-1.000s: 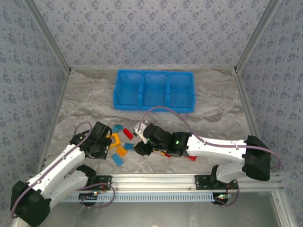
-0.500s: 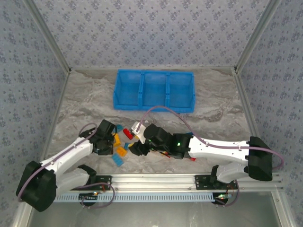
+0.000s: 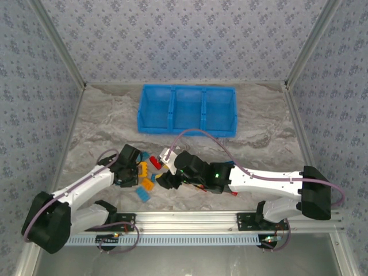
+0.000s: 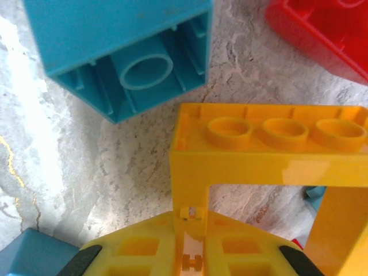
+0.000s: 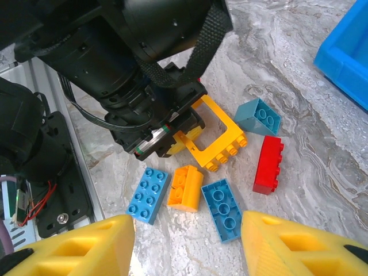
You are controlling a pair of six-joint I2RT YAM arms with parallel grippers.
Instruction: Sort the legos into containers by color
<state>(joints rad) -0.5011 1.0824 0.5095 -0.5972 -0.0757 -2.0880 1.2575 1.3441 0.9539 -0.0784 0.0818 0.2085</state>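
Note:
My left gripper (image 4: 191, 247) is shut on one leg of a hollow yellow frame lego (image 4: 264, 155), which rests on the table. The right wrist view shows the same grip, left gripper (image 5: 183, 138) on the frame (image 5: 221, 138). My right gripper (image 5: 187, 247) hangs open above loose legos: a blue brick (image 5: 148, 194), an orange one (image 5: 185, 188), another blue (image 5: 223, 209), a red one (image 5: 268, 164) and a teal one (image 5: 257, 117). From above, both grippers, left (image 3: 133, 172) and right (image 3: 163, 181), meet at this pile. The blue three-compartment container (image 3: 187, 109) stands farther back.
A teal brick (image 4: 126, 54) lies underside-up just beyond the frame, with a red brick (image 4: 322, 29) to its right. More red pieces (image 3: 233, 192) lie beside the right forearm. The metal rail (image 3: 190, 218) runs along the near edge, and patterned walls enclose the table.
The left arm reached right into the pile and its jaws closed on the yellow frame's leg. The right gripper shifted slightly left, then held still, open.

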